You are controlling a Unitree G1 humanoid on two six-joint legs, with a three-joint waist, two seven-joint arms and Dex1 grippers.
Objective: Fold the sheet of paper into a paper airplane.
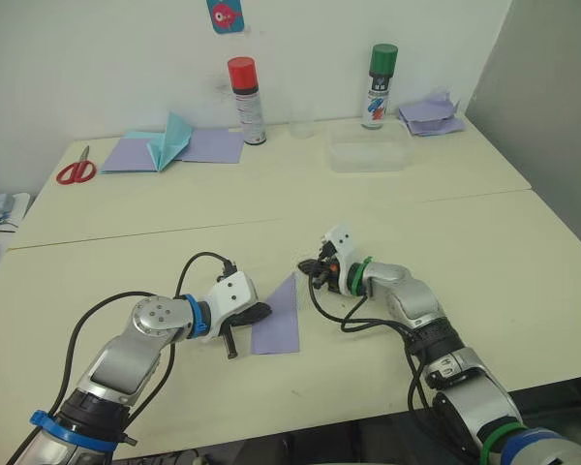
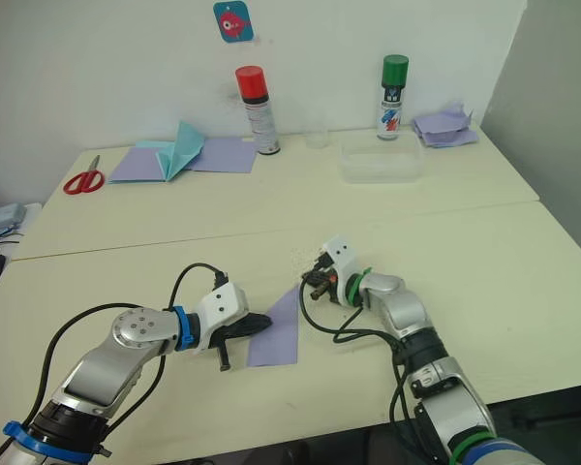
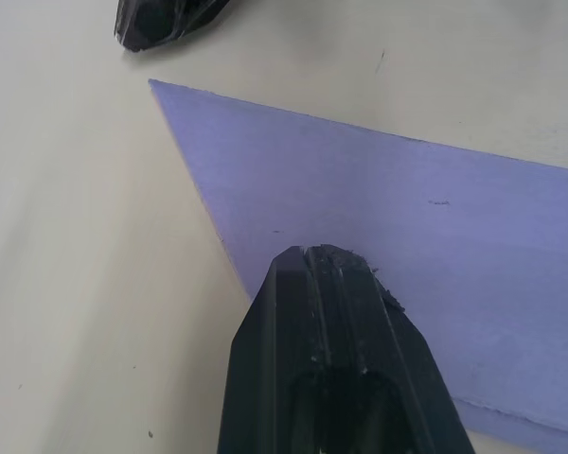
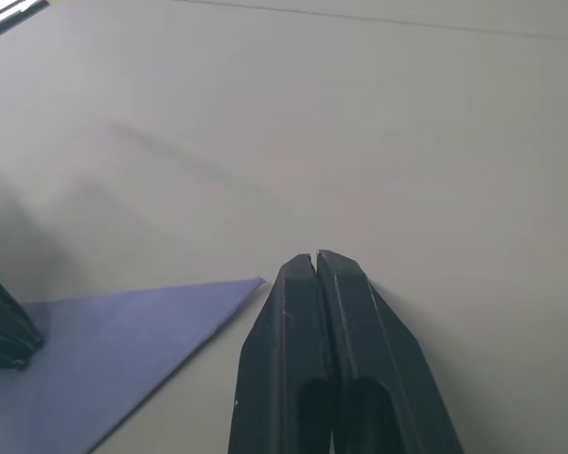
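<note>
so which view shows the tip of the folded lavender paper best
The left wrist view: the sheet of paper is seen close, its pointed tip sharp, with the left gripper pressing on it. The right wrist view catches the tip beside the shut right gripper. The eye views show the whole shape, smaller.

- Table [image 1: 126, 208]: cream top, seam across the middle.
- Near edge: sheet of paper [image 1: 280, 318], lavender, lying flat.
- Far side: red scissors [image 1: 76, 170], lavender sheets w/ teal paper shape [image 1: 169, 141], red-cap can [image 1: 246, 101], green-cap can [image 1: 378, 85], clear tray [image 1: 368, 155], heap of lavender sheets [image 1: 429, 115].
</note>
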